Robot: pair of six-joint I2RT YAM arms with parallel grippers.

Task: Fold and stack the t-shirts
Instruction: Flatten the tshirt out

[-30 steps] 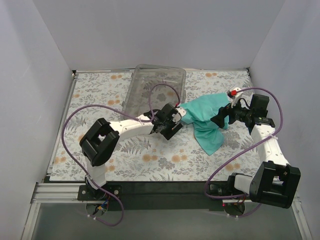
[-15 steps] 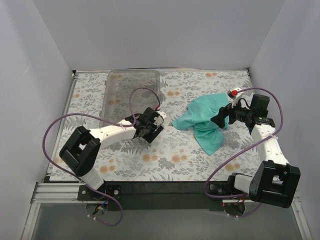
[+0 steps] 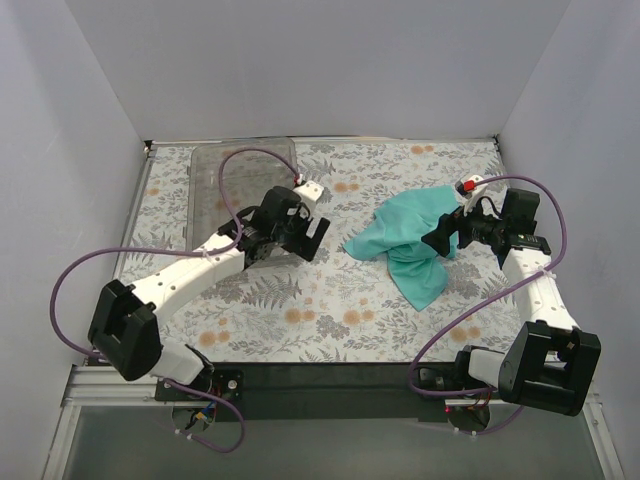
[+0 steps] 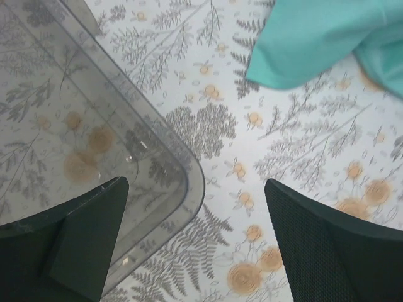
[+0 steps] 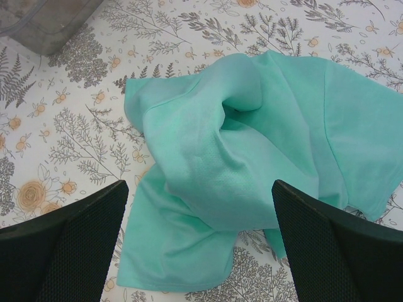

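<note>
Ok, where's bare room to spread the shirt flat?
Widest bare patch: the near middle of the table, in front of the bin and shirt. A narrower gap runs between them. Back left and right are crowded.

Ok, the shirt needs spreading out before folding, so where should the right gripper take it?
Probably the loose corner of the t-shirt, from straight above. It lies flat at the edge, clear of the bunched middle, and the open right gripper hovers well above the cloth.
</note>
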